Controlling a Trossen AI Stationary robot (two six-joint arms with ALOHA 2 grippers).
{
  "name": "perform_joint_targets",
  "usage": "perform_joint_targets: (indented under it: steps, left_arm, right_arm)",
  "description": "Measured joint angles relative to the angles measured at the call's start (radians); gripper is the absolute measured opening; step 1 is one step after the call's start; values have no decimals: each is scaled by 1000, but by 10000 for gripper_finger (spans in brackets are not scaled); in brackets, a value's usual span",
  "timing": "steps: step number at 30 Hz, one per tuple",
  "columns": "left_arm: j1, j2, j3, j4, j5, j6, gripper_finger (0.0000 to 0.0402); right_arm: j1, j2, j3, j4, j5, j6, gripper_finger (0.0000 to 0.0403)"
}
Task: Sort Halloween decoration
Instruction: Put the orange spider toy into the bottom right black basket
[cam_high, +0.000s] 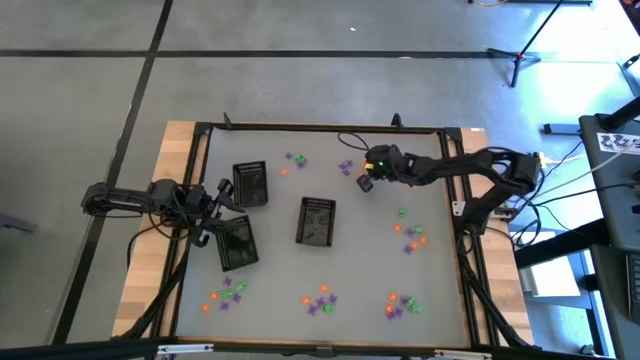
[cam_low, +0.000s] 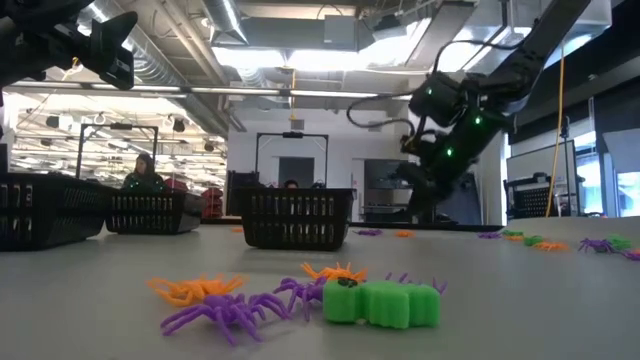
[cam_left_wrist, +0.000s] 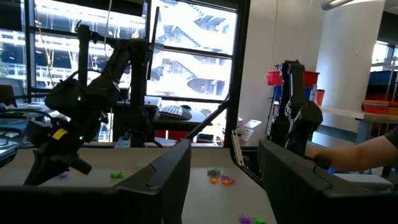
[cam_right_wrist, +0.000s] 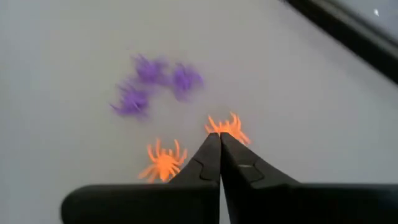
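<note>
The Halloween decoration is tiny orange, purple and green trinkets in clusters: near the far edge (cam_high: 296, 160), at the right (cam_high: 409, 233) and along the near edge (cam_high: 320, 300). Close in the low view lie a green piece (cam_low: 382, 302) and a purple spider (cam_low: 225, 312). My right gripper (cam_high: 364, 182) hangs over the table's far middle, shut, with an orange spider (cam_right_wrist: 227, 126) at its tips (cam_right_wrist: 219, 138). Below it lie three purple spiders (cam_right_wrist: 152, 84) and another orange spider (cam_right_wrist: 163, 160). My left gripper (cam_high: 224, 203), open (cam_left_wrist: 224, 186), hovers between two black trays at the left. My right gripper is shut on nothing above the orange spider, coming slanting down from above. The spider's body and legs (cam_right_wrist: 231, 123) show past the tips. It still lies on the table.
Three black trays stand on the table: two at the left (cam_high: 250, 185) (cam_high: 237, 243) and one in the middle (cam_high: 317, 220). A black frame (cam_high: 320, 128) rims the table. A person's arm (cam_left_wrist: 367, 152) shows beyond the table's right side.
</note>
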Motion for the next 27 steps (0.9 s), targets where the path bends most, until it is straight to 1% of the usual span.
perform_joint_targets:
  steps: [4, 7, 10, 13, 17, 20, 23, 27]
  left_arm:
    - [0, 0, 0, 0, 0, 0, 179]
    - [0, 0, 0, 0, 0, 0, 179]
    - [0, 0, 0, 0, 0, 0, 179]
    - [0, 0, 0, 0, 0, 0, 179]
    - [0, 0, 0, 0, 0, 0, 179]
    - [0, 0, 0, 0, 0, 0, 179]
    - [0, 0, 0, 0, 0, 0, 179]
    - [0, 0, 0, 0, 1, 0, 179]
  right_arm:
    - [9, -21, 1, 10, 0, -11, 3]
    - [1, -11, 1, 12, 12, -11, 18]
    - [-18, 1, 1, 12, 21, -16, 47]
    - [-44, 2, 1, 7, 18, -16, 86]
    - [-83, 2, 1, 10, -44, -16, 135]
    - [-95, 13, 2, 25, -71, -16, 159]
    - [-93, 35, 2, 56, -84, -16, 169]
    - [-92, 81, 2, 87, -106, -16, 167]
